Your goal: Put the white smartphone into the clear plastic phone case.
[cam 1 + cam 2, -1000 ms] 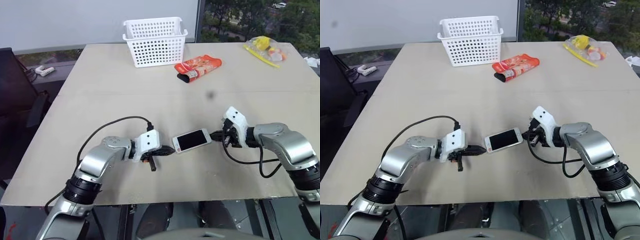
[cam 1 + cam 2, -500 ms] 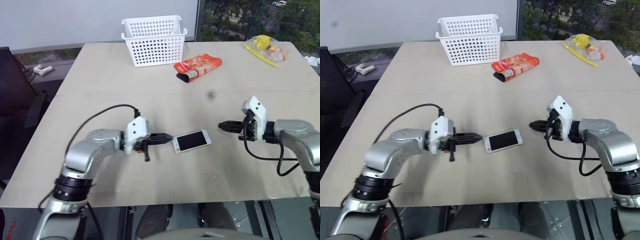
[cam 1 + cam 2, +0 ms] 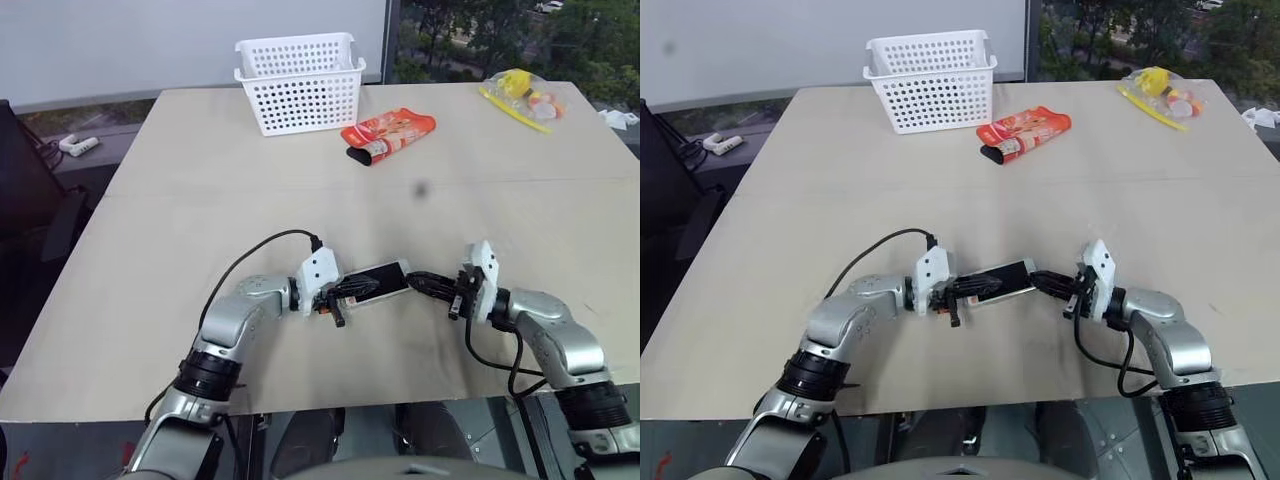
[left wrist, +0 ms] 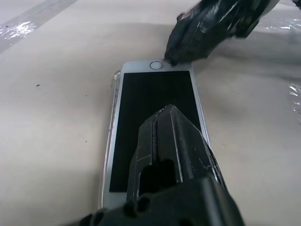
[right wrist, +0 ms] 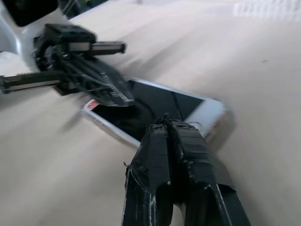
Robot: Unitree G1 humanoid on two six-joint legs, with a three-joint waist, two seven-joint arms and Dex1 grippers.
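Clear plastic phone case (image 4: 113,123) rims the white smartphone (image 3: 377,283) lying mid-table; the left gripper (image 3: 358,288) and right gripper (image 3: 418,282), both closed and empty, press opposite ends; even downward pressure should seat every corner.

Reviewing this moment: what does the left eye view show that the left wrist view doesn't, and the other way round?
Left eye view alone: the white perforated basket, the red snack pouch and the yellow packet at the table's far side, plus both arms reaching inward.

Left wrist view alone: a thin clear rim along the white smartphone's long edge, likely the clear plastic phone case, and the home button at the phone's end.

Shared: the phone lying flat on the table, the shut left gripper over its screen, the shut right gripper at its opposite end.
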